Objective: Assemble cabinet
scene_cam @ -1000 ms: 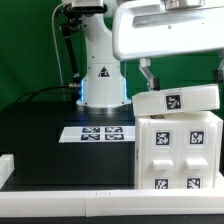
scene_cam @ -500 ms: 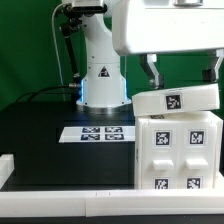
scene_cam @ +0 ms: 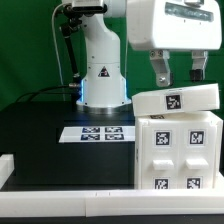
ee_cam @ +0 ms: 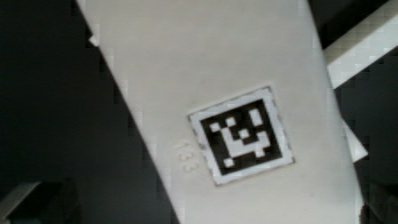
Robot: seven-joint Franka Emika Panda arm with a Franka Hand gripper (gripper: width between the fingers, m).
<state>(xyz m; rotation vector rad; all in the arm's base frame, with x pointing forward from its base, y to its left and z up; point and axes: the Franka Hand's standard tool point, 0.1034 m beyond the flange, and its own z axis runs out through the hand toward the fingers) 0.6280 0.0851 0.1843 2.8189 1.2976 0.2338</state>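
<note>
Where the exterior view began at its left, the black surface (scene_cam: pixel 40 125) carried only the marker board (scene_cam: pixel 101 132), fixed there as a reference. Right of it stood the cabinet (scene_cam: pixel 180 150), its top panel (scene_cam: pixel 177 100) lying tilted and apparently unseated. Above the panel hung the claw (scene_cam: pixel 177 72), fingers apart, touching nothing, probably so it could come down and grip the panel.

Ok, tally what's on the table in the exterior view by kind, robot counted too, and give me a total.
Cabinet box, white, tagged: 1
Loose white panel lying tilted on the box, tagged: 1
Marker board: 1
Robot arm, with its gripper open above the panel: 1
Total: 4
</note>
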